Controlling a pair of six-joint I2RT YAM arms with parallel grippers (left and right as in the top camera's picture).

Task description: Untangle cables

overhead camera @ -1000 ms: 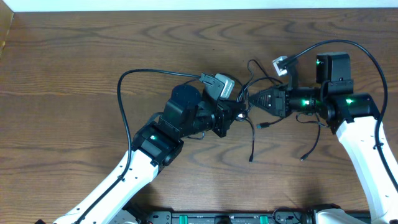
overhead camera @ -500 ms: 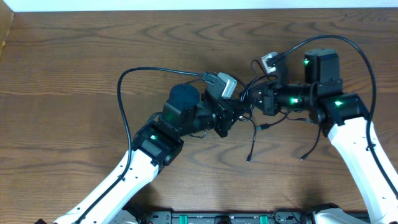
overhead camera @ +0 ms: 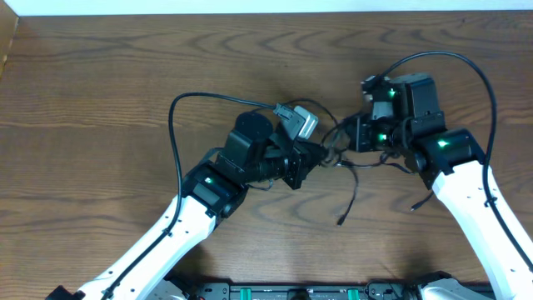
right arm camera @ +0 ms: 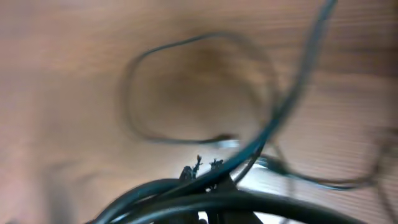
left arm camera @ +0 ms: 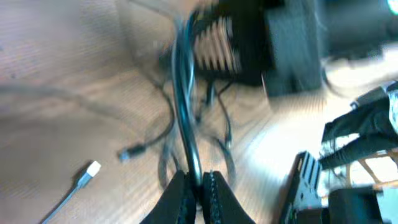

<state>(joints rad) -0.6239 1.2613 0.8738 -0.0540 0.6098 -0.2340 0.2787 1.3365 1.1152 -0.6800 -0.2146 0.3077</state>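
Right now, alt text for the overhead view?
The left gripper and right gripper meet, both shut, in a tangle of black cables at the middle of the wooden table. Loose cable ends trail toward the near edge.

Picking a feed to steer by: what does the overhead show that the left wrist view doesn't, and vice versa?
Overhead only: the left gripper and right gripper meeting nose to nose at the cables, with a loose end trailing toward the robot. Left wrist only: the left gripper pinched shut on one black cable, and a white plug lying on the table. Both: the tangle strung between the two grippers.
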